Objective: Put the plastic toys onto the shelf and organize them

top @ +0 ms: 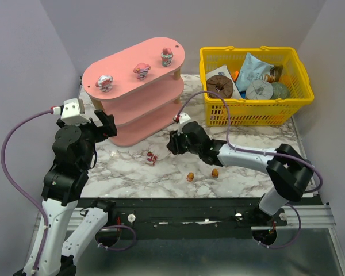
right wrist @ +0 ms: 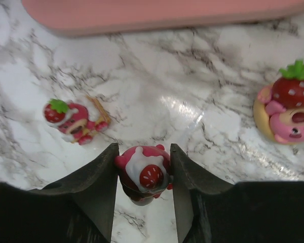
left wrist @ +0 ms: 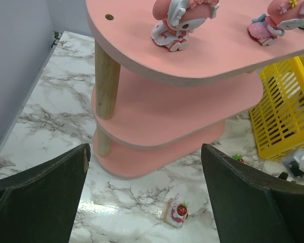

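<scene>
The shelf (top: 135,86) is seen in the top view with its long oval boards running from 8 o'clock to 2 o'clock. Three figurines (top: 142,70) are stood upright in a row along that axis on the top board. A held toy (right wrist: 143,174) is pinched between the fingers of the right tool (right wrist: 144,149), low over the worktop (right wrist: 207,76), at 5 o'clock from the shelf's middle and just off the bottom board's front edge. It is pink, capped in white with a red strawberry slice, and the cap is turned up toward the wrist camera; whether its base is touching the marble cannot be told. A strawberry toy (right wrist: 73,117) is lain on its side at its 8 o'clock, with its long axis roughly 9 to 3. Two orange-brown toys (top: 190,176) are set near the front edge. The left tool (left wrist: 144,152) is held spread wide, faced toward the shelf's 8 o'clock end.
</scene>
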Motion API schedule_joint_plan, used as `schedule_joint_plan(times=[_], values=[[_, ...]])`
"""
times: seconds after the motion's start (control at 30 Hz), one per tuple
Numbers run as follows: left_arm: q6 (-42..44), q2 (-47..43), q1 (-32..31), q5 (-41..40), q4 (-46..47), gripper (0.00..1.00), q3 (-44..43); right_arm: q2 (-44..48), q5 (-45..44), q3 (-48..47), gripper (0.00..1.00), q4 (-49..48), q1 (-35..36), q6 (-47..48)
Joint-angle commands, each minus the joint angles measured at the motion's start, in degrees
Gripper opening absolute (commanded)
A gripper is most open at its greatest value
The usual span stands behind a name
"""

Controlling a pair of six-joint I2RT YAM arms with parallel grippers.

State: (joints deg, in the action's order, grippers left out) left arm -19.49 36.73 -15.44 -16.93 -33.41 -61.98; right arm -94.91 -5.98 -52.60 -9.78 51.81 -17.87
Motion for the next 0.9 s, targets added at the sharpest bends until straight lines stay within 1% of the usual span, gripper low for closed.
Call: schedule_joint_plan(times=[0.0,0.1,0.17,0.27,0.47,0.7,0.87], values=[[0.1,-0.1,0.2,-1.6,1.5,0.99,0.9,5.5,1.7,-6.5,0.15,1.6,0.4,3.4],[-0.6,0.3,0.2,-2.6,1.3,0.99,0.8,5.6,2.2,-10.3,0.15,3.4,0.2,5.7],[-1.3,0.8,0.2,-4.1,0.7,0.99,0.5,4.7,2.8,-14.7,0.15,4.2,0.3,8.3],[-2.7,1.7,0.2,-6.9,-0.8,0.99,-0.4,1.4,2.8,-21.3,0.15,5.7,0.0,11.0],[-2.7,0.7,0.2,-7.7,-0.9,0.99,-0.3,-5.2,5.6,-30.1,0.15,6.4,-2.0,13.0],[-2.1,0.4,0.2,-8.6,-0.7,0.99,-0.3,-10.7,7.7,-36.6,0.15,6.4,-3.7,14.2],[-2.1,1.0,0.2,-8.8,-0.6,0.99,-0.3,-13.0,8.2,-39.1,0.15,6.4,-4.5,15.1]])
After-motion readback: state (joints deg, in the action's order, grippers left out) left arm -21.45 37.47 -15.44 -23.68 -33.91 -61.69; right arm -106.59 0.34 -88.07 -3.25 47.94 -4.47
